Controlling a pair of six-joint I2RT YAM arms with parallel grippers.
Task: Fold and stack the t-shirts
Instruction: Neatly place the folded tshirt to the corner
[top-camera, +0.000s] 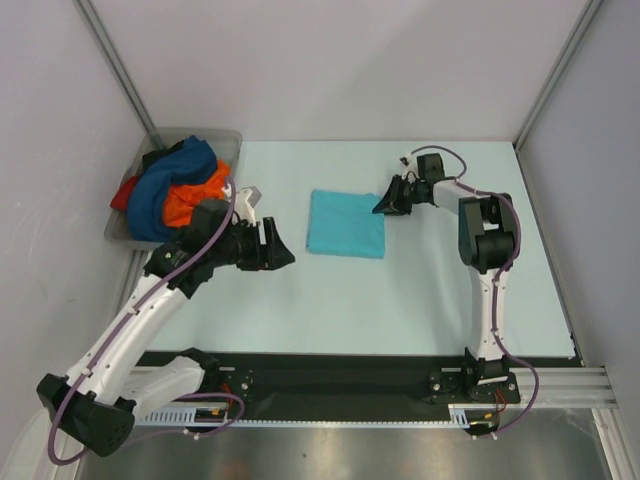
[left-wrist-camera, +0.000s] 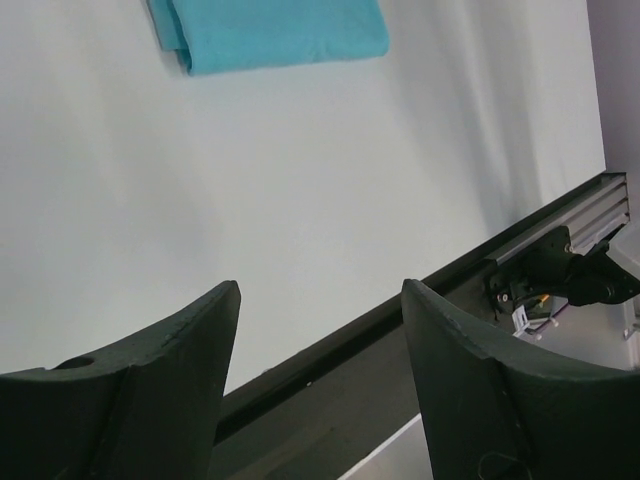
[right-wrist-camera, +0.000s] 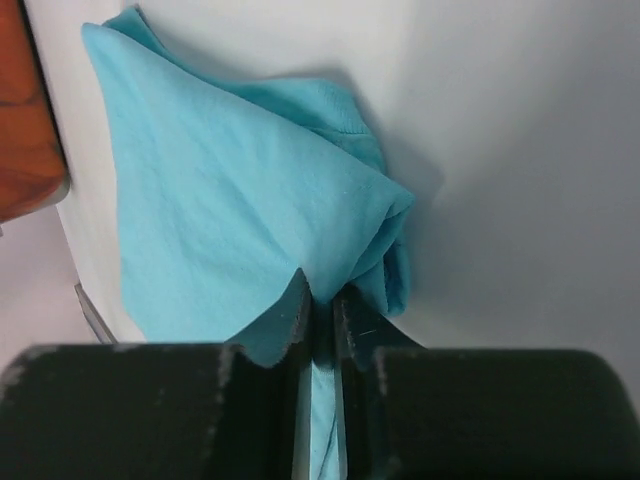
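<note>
— What does your desk look like?
— My desk (top-camera: 400, 300) is a pale, flat top with grey walls on three sides.
— What lies on it?
— A folded turquoise t-shirt (top-camera: 346, 222) lies flat near the middle, a little toward the far side. A grey tray (top-camera: 205, 134) sits at the far left corner, well apart from it.

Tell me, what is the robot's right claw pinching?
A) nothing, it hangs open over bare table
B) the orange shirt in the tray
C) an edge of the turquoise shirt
C: in the right wrist view the right gripper has its fingers closed tight on a bunched edge of the turquoise shirt.
</note>
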